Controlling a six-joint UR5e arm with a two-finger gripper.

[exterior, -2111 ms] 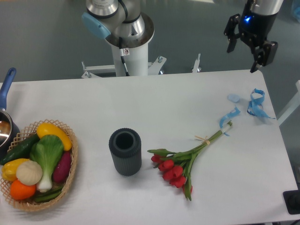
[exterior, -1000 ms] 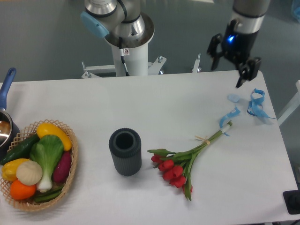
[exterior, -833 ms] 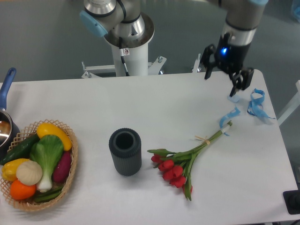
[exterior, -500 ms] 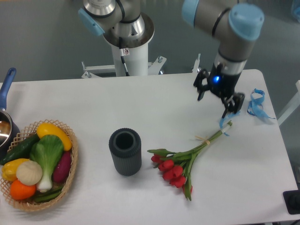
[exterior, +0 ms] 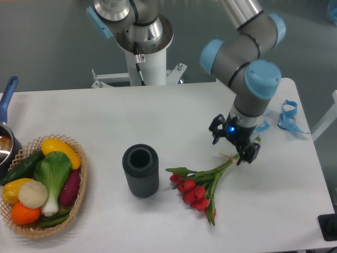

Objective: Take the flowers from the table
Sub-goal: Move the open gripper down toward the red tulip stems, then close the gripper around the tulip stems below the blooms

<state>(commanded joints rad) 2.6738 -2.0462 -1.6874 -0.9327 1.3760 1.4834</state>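
The flowers point(exterior: 202, 185), a small bunch of red tulips with long green stems tied by a pale band, lie flat on the white table point(exterior: 174, 113), heads toward the front, stems pointing back right. My gripper point(exterior: 231, 146) is open and empty. It hangs right over the tied part of the stems, one finger on each side of them. I cannot tell whether the fingers touch the table.
A dark ribbed cylinder vase point(exterior: 140, 170) stands upright left of the tulip heads. A wicker basket point(exterior: 79, 197) of vegetables sits at the front left, with a blue-handled pot point(exterior: 6, 100) behind it. Curly blue ribbons point(exterior: 288, 117) lie at the back right near the edge.
My gripper has come down and to the left from high above the table's back right corner to just over the flower stems. It stays open. The flowers have not moved.
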